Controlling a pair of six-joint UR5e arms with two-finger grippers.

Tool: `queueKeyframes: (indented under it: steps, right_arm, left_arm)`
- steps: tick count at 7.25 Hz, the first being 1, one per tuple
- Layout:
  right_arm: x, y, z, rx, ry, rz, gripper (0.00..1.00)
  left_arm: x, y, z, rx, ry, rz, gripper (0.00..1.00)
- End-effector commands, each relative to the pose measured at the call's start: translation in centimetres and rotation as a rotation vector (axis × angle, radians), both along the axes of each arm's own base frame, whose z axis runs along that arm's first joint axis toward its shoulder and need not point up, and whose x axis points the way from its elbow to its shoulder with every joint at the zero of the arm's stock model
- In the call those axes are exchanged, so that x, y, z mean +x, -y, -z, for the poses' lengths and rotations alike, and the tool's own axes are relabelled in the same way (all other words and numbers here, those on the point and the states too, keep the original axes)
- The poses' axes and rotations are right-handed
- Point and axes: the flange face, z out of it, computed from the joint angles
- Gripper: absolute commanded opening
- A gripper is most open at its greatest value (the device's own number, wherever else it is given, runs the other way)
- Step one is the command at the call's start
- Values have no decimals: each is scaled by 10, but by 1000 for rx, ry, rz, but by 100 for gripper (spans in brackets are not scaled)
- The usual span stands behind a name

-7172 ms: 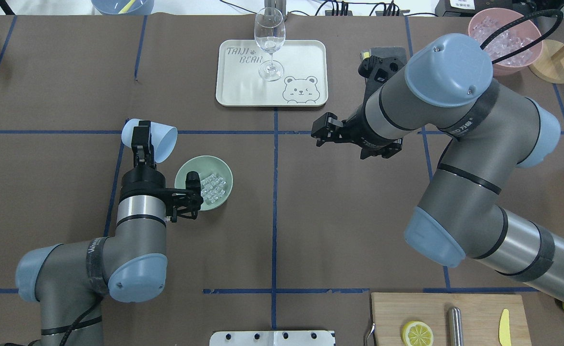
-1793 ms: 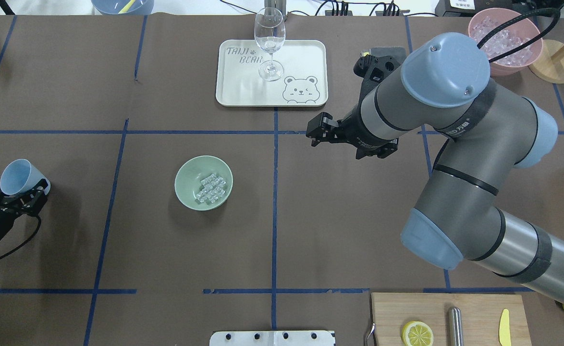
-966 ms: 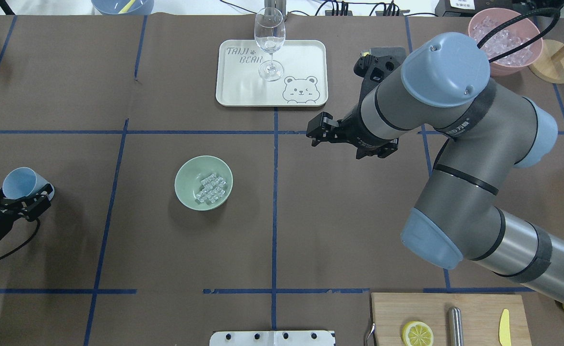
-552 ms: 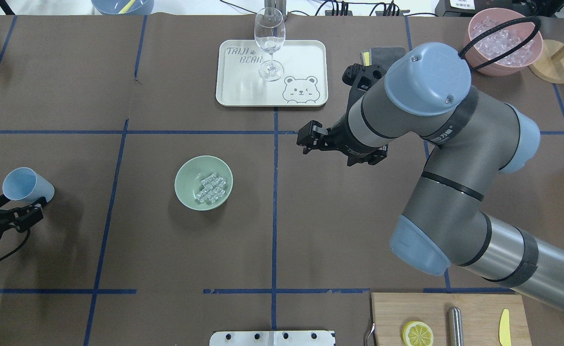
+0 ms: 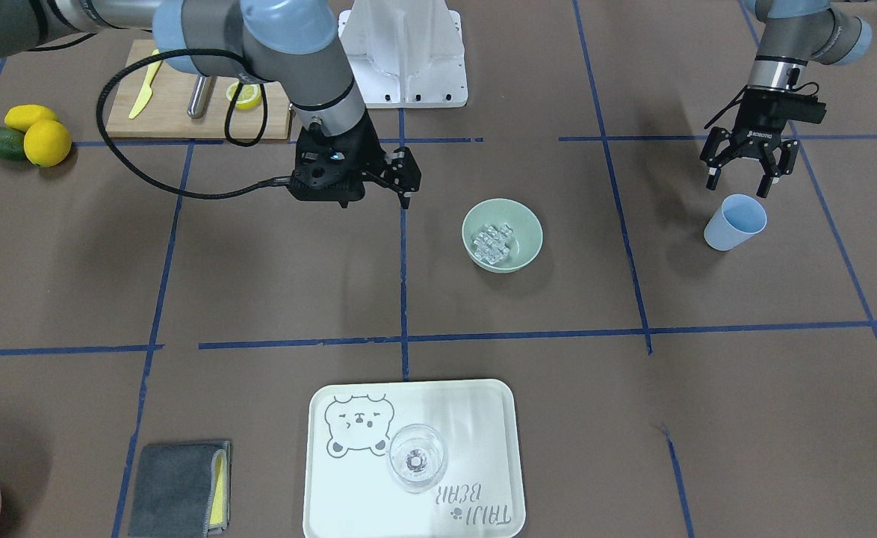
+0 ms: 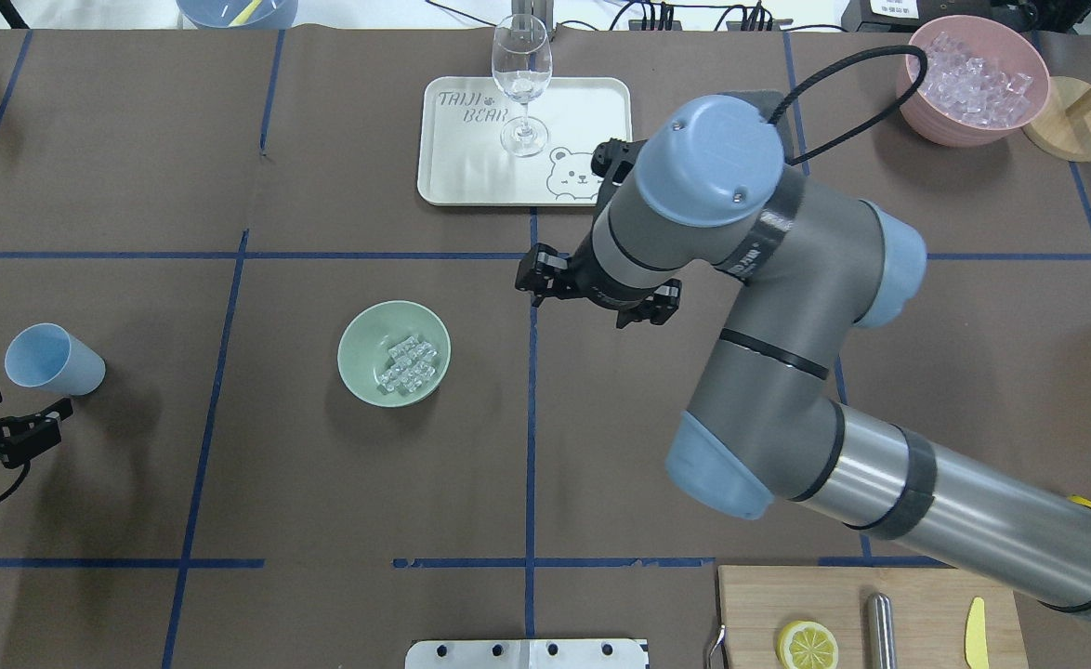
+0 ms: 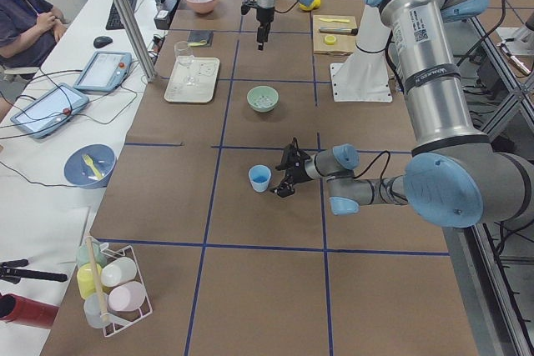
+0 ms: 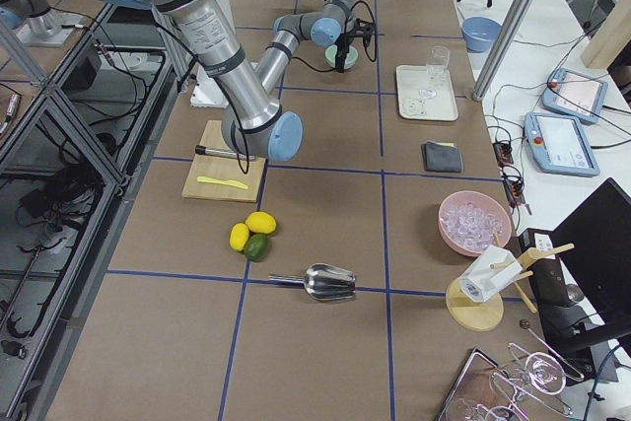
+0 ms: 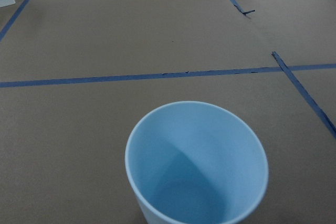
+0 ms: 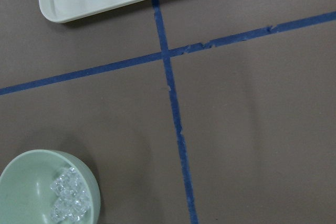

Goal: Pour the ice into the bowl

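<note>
The mint-green bowl (image 6: 369,346) stands left of the table's centre, with the ice (image 6: 408,364) as a small cluster of clear cubes inside it. Both also show in the front view, bowl (image 5: 525,233) and ice (image 5: 492,240), and at the lower left of the right wrist view, bowl (image 10: 26,187) and ice (image 10: 68,201). An empty light blue cup (image 6: 48,359) stands upright far left. My left gripper (image 6: 18,411) is open, just short of the cup and not touching it. My right gripper (image 6: 529,281) is open and empty, above the table right of the bowl.
A cream tray (image 6: 583,107) holding a wine glass (image 6: 520,84) sits at the far centre. A pink bowl (image 6: 917,93) of ice is far right. A cutting board (image 6: 917,604) with lemon half and knife sits near right. A grey cloth (image 5: 177,486) lies beside the tray.
My left gripper opened, let go of the cup on the table and drew back from it. My right arm swung left, bringing its gripper closer to the bowl.
</note>
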Motion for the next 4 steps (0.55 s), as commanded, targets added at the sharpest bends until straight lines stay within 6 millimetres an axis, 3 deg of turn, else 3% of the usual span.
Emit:
queueKeyframes:
  steps: [1, 2, 3, 4]
  right_arm:
    - [-63, 15, 28, -9, -38, 9, 100]
    - [-91, 20, 30, -5, -31, 7, 100]
    - [-114, 17, 23, 3, -16, -7, 100]
    - [-132, 9, 24, 15, -24, -5, 100]
  left_arm:
    - [-30, -17, 19, -26, -2, -76, 100]
    - [-48, -25, 28, -19, 18, -113, 100]
    - [-60, -35, 53, -33, -12, -173, 100]
    - [-75, -32, 68, -30, -23, -194, 100]
